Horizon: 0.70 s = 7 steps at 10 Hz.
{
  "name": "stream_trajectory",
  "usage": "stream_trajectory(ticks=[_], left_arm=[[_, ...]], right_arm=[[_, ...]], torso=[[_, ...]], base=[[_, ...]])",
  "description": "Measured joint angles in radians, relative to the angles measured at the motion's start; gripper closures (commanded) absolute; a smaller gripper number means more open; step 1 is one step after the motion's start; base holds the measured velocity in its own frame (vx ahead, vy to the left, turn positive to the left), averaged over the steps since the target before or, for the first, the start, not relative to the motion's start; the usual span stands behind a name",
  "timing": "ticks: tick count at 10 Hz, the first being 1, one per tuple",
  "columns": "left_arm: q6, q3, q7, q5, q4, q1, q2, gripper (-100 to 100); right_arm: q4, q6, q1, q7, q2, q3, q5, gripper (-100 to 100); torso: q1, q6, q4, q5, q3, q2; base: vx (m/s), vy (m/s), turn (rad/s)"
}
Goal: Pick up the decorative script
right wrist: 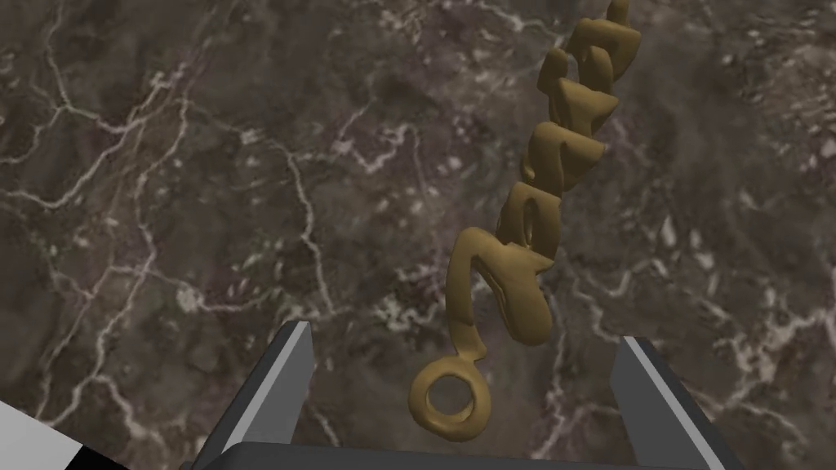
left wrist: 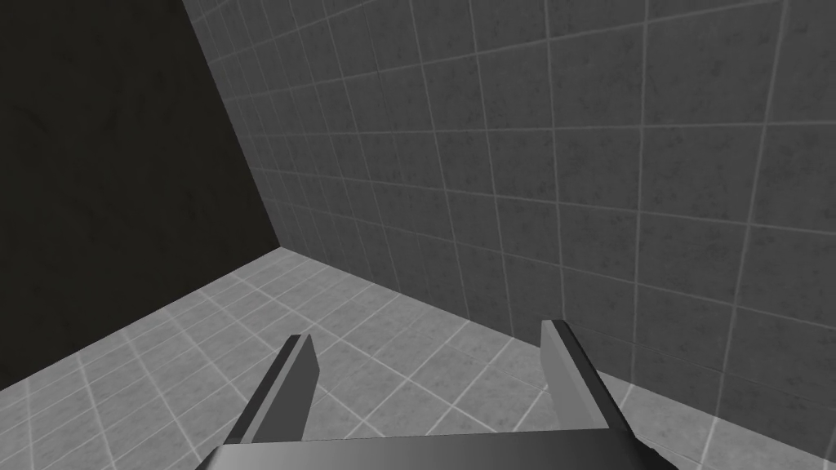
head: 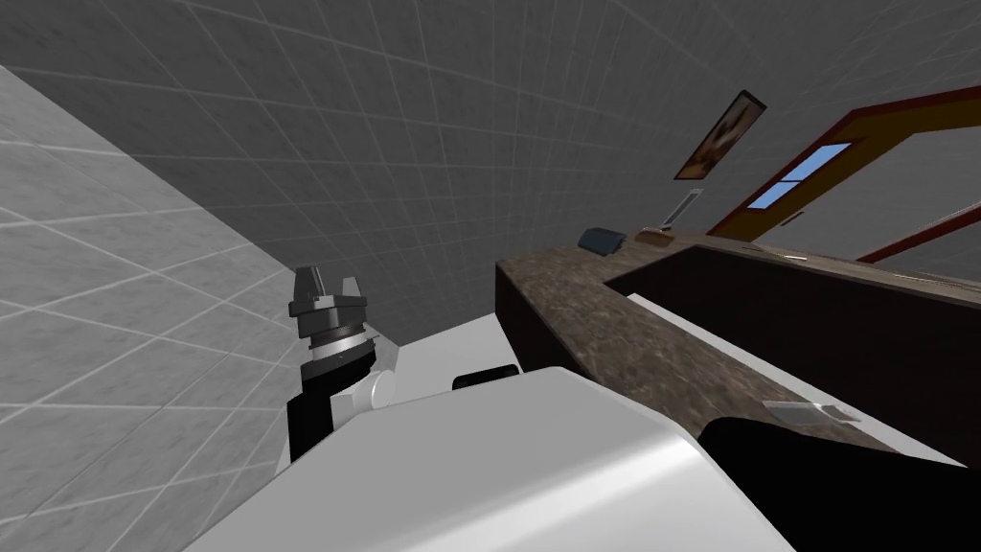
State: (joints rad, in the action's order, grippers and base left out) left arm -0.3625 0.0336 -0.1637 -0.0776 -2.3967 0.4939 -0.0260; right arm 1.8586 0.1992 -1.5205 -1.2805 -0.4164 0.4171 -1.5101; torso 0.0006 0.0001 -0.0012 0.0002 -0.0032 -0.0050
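The decorative script is a golden-brown cursive word lying flat on a dark brown marbled countertop. My right gripper hovers over it, open. The script's looped end lies between the two fingers, about midway, and the rest of the word stretches away from the gripper. Neither finger touches it. My left gripper is raised beside my chest near the grey tiled wall. It stands open with nothing between its fingers.
The brown marbled counter runs along my right, around a dark recess. A small grey-blue item sits at its far end and a flat grey item near me. Behind are a framed picture and a brown door frame.
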Motion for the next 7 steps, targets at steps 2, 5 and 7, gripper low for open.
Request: stream_trajectory(ticks=[2,5,7], left_arm=[[0.0,0.0,0.0,0.0,0.0,0.0,0.0,0],[0.0,0.0,0.0,0.0,0.0,0.0,0.0,0],[0.0,0.0,0.0,0.0,0.0,0.0,0.0,0]], right_arm=[[-0.02,0.015,-0.028,-0.051,-0.004,0.005,-0.034,-100],[-0.051,0.024,-0.07,-0.097,-0.006,0.001,-0.087,-100],[-0.072,0.031,-0.087,-0.131,-0.003,-0.001,-0.112,-100]], torso=[[-0.003,0.0,0.0,-0.001,0.0,0.0],[-0.002,0.0,0.0,-0.001,0.0,0.0],[-0.002,0.0,0.0,-0.001,0.0,0.001]], base=[[0.1,-0.06,0.047],[0.087,-0.046,0.023],[0.096,-0.057,0.033]])
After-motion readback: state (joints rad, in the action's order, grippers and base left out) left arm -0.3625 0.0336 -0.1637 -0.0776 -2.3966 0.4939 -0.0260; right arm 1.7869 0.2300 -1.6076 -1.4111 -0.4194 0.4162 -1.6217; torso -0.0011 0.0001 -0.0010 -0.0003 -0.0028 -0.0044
